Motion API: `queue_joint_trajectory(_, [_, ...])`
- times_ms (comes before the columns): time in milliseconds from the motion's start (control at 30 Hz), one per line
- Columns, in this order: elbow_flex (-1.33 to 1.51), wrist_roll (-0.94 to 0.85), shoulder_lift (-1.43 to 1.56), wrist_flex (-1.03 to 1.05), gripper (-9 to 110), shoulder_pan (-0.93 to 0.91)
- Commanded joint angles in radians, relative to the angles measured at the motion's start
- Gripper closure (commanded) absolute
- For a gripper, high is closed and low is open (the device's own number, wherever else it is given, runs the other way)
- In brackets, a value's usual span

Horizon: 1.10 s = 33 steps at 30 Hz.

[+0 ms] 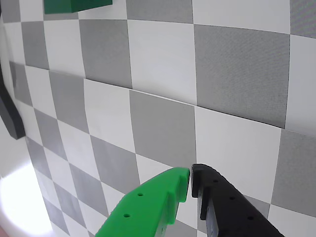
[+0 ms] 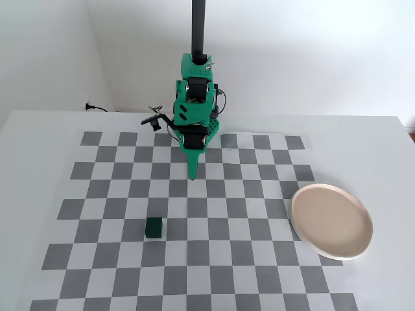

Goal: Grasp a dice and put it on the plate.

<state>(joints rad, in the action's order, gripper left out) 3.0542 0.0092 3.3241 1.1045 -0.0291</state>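
The dice (image 2: 154, 227) is a small dark green cube on the checkered mat, left of centre and toward the front in the fixed view. In the wrist view only its edge shows at the top left (image 1: 74, 5). The plate (image 2: 331, 221), round and pale pinkish-beige with a cream rim, lies at the mat's right edge. My gripper (image 2: 193, 175) points down over the mat near the arm's base, well behind and to the right of the dice. In the wrist view the gripper (image 1: 190, 174) has its green and black fingertips almost touching, with nothing between them.
The grey and white checkered mat (image 2: 214, 259) covers a white table. The green arm's base and a black pole (image 2: 198, 32) stand at the back centre, with a black clamp (image 2: 155, 119) beside them. A black part (image 1: 10, 111) shows at the left edge of the wrist view.
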Motion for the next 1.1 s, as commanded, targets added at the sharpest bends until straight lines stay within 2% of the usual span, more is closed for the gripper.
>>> queue_joint_trajectory(0, [-0.012, -0.006, 0.012, -0.002, 106, 0.005])
queue_joint_trajectory(567, [-0.012, -0.057, 0.012, -0.002, 106, 0.055])
queue_joint_trajectory(967, [-0.012, 0.100, 0.012, 0.003, 106, -0.011])
queue_joint_trajectory(1067, [-0.015, 0.091, 0.012, 0.015, 106, 0.002])
